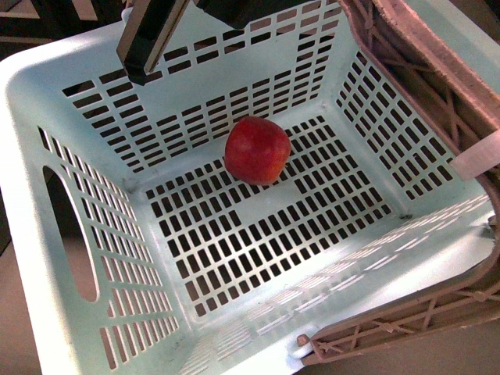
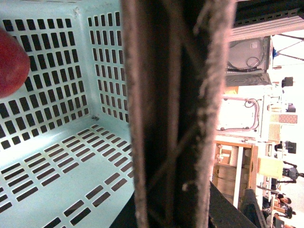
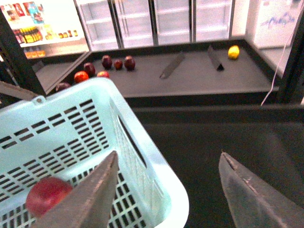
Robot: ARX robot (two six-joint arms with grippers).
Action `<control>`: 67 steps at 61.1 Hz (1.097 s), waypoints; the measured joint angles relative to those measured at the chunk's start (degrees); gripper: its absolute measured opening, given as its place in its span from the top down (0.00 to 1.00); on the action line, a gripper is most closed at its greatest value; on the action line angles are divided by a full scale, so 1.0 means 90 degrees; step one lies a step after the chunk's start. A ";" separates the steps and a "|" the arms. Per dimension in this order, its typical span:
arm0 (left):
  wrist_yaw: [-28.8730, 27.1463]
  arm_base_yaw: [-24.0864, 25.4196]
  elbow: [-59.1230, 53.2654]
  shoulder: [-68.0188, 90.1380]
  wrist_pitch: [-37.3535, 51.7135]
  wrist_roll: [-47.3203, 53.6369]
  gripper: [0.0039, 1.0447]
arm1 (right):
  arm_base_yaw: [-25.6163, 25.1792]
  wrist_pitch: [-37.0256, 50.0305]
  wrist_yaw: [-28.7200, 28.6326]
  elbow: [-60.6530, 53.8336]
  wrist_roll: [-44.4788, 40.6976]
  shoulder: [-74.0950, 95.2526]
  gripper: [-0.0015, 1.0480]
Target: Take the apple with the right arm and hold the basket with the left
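The red apple [image 1: 257, 150] lies on the slotted floor of the pale mint-green basket [image 1: 47, 86], near its far wall. It also shows in the left wrist view [image 2: 9, 61] and the right wrist view [image 3: 45, 194]. My left gripper [image 2: 176, 211] is shut on a brown ribbed basket handle [image 2: 175, 118]; the arm itself is out of the front view. My right gripper [image 3: 168, 164] is open and empty, above the basket's rim [image 3: 161, 180], apart from the apple. One of its dark fingers [image 1: 144, 51] shows above the far wall in the front view.
Brown handles [image 1: 422, 70] rise along the basket's right and near sides. Beyond the basket is a dark shelf [image 3: 199, 80] with small dark-red and red fruits [image 3: 102, 66] and a yellow fruit [image 3: 233, 52], and glass-door coolers [image 3: 156, 21] behind.
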 joint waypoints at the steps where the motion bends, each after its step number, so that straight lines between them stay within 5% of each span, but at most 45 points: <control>1: 0.0000 0.0000 0.0000 0.0000 0.0000 0.0002 0.94 | -0.0061 0.0019 -0.0061 -0.0029 -0.0136 -0.0068 0.44; 22: 0.0002 -0.0005 0.0000 0.0002 0.0000 -0.0002 0.94 | -0.0852 -0.0338 -0.0886 -0.0452 -0.0612 -0.0874 0.98; 31: -0.0002 -0.0005 0.0000 0.0002 0.0000 -0.0002 0.94 | -0.1535 -0.0539 -0.1457 -0.0578 -0.0653 -0.1205 0.98; 57: -0.0010 -0.0005 0.0000 0.0002 0.0000 0.0019 0.94 | -0.1562 -0.0886 -0.1511 -0.0726 -0.0656 -0.1897 0.98; 67: -0.0010 -0.0005 0.0000 0.0002 0.0000 0.0017 0.94 | -0.1562 -0.1977 -0.1511 -0.0726 -0.0658 -0.2948 0.98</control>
